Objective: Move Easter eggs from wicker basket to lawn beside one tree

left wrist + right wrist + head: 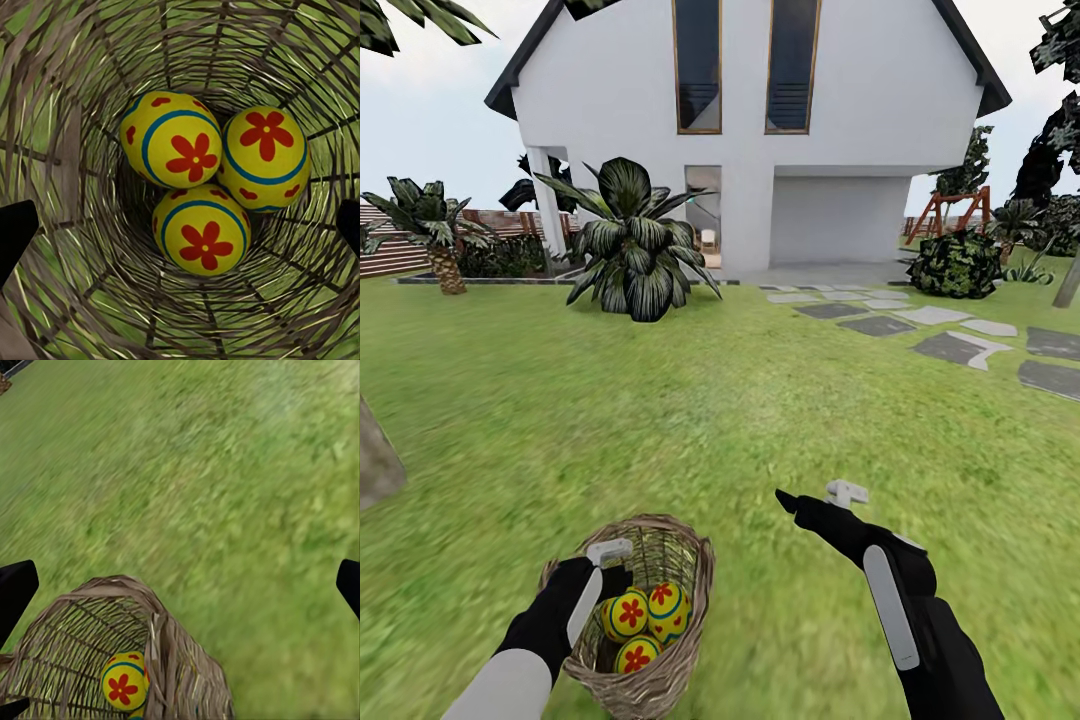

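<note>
Hovering wide open over the wicker basket (660, 640), left tool (603, 570) empty; right tool (815, 500) open, empty.

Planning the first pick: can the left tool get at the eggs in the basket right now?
Probably yes: the left tool hangs over the wicker basket, fingers spread, and nothing covers the three eggs.

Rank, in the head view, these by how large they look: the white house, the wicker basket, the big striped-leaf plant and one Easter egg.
1. White house
2. Striped-leaf plant and wicker basket: they look about alike, and the basket is much nearer the camera, so I leave them unranked.
3. Easter egg, smallest.
</note>
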Available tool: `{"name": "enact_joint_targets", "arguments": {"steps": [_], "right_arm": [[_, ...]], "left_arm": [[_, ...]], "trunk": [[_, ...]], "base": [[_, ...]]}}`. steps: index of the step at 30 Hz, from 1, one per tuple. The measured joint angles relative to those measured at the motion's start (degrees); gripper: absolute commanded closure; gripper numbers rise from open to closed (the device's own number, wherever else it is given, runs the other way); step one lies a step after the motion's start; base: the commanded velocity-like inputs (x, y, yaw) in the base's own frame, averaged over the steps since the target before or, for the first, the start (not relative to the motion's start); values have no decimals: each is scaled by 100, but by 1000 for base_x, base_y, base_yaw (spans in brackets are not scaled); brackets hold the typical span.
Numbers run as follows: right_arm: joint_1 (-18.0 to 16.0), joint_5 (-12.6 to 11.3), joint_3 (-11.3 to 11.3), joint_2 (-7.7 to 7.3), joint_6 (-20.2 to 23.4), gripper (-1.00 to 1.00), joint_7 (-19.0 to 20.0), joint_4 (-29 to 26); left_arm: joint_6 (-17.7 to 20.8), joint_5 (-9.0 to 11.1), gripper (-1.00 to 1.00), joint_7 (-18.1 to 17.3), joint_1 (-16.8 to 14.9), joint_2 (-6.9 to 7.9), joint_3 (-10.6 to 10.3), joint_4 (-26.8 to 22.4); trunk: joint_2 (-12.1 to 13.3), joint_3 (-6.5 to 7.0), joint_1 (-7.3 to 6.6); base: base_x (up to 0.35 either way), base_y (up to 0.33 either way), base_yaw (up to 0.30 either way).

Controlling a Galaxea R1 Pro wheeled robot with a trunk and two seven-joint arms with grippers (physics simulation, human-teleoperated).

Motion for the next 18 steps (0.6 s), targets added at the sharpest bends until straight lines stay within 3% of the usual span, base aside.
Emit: {"name": "enact_joint_targets", "arguments": {"steps": [8,18], "right_arm": [[0,0,-6,0,-7,-100,0,3],[0,1,0,0,-15,-100,0,3]], "left_arm": [[6,9,-100,-37,0,-12,0,0],[28,2,-100,-40,1,-12,0,0]], "trunk": [[0,0,0],[0,0,0]], "base": [[3,0,0],[98,12,0]]}}
